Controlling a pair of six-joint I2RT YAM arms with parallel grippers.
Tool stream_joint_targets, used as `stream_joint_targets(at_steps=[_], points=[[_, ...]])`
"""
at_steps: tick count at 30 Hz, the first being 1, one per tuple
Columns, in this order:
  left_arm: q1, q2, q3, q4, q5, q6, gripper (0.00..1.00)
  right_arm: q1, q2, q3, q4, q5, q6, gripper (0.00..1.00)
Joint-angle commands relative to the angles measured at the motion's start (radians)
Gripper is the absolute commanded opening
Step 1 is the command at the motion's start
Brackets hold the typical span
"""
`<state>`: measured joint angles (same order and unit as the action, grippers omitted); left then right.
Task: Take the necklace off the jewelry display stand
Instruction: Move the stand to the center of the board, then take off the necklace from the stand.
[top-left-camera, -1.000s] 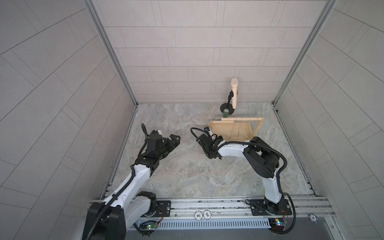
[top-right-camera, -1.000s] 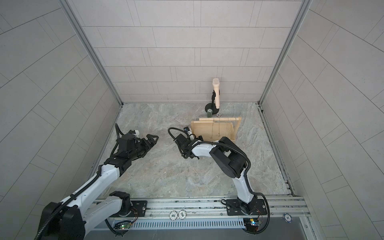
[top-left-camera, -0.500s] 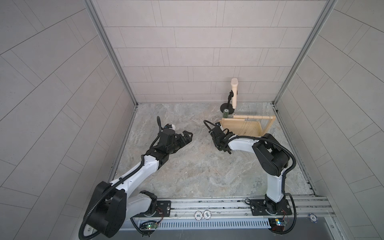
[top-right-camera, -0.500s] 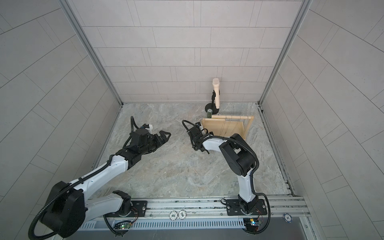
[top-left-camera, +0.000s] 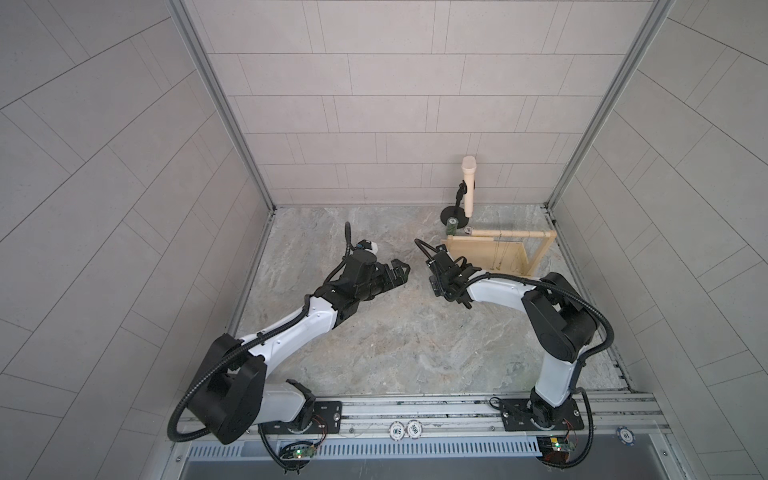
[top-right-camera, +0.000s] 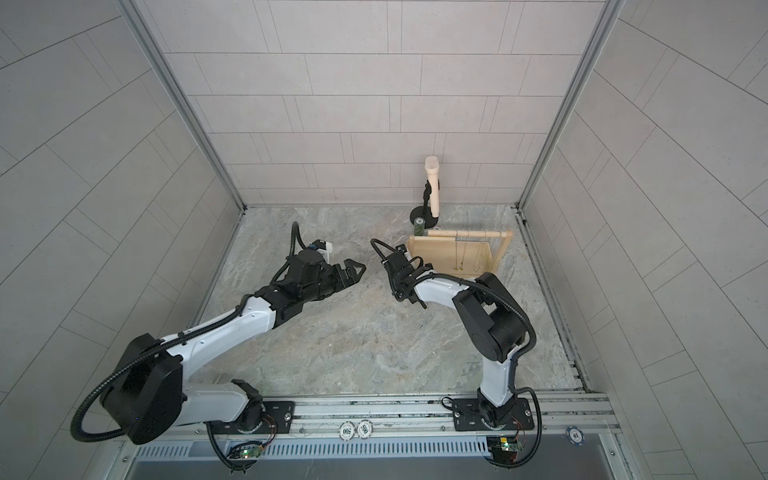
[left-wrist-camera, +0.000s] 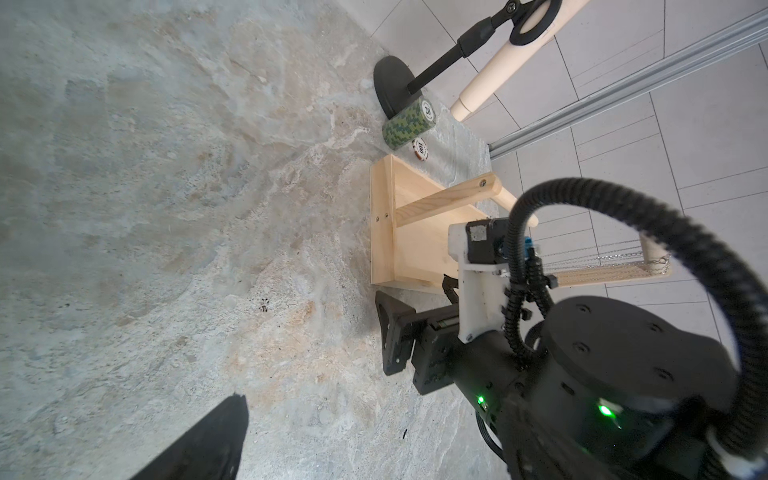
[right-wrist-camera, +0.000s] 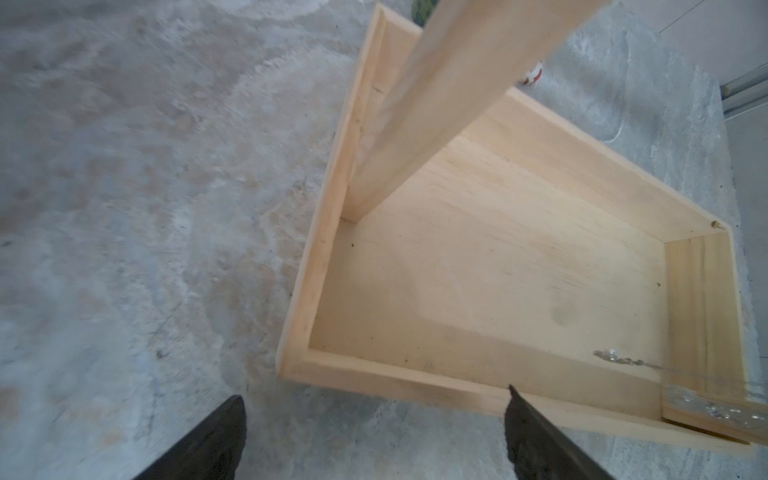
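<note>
The pale wooden jewelry display stand (top-left-camera: 478, 253) (top-right-camera: 440, 255) stands at the back right. Thin necklace chains (top-left-camera: 500, 253) (top-right-camera: 459, 255) hang from its dowel bar (top-left-camera: 511, 235). In the right wrist view a pendant (right-wrist-camera: 615, 356) rests low over the tray base (right-wrist-camera: 498, 266). My right gripper (top-left-camera: 454, 261) (right-wrist-camera: 374, 436) is open at the tray's front left corner, nothing between its fingers. My left gripper (top-left-camera: 400, 271) (top-right-camera: 355, 270) is open over bare floor, left of the stand. In the left wrist view one of its fingers (left-wrist-camera: 216, 436) shows, and the chains (left-wrist-camera: 590, 253) are partly hidden behind the right arm.
A black round-based stand (top-left-camera: 453, 216) holding a cream microphone (top-left-camera: 468, 183) is behind the display stand. A green stack of poker chips (left-wrist-camera: 409, 124) and a single chip (left-wrist-camera: 419, 148) lie between them. The right wall rail (top-left-camera: 555, 224) runs close to the display stand's far end.
The display stand has shifted right toward the wall, with my right gripper moving alongside it and opening slightly wider. My left arm has reached forward toward the middle.
</note>
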<state>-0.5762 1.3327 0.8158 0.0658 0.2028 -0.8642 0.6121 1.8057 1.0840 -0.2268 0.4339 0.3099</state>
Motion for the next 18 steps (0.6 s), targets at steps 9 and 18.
stream_joint_targets(at_steps=[9,18], points=[[-0.011,-0.046,0.052,-0.074,0.002,0.103,1.0,0.029,-0.359,-0.111,-0.062,-0.09,0.012,1.0],[-0.058,-0.028,0.07,0.032,0.057,0.079,1.0,-0.147,-0.664,-0.191,-0.156,-0.197,0.057,0.93]])
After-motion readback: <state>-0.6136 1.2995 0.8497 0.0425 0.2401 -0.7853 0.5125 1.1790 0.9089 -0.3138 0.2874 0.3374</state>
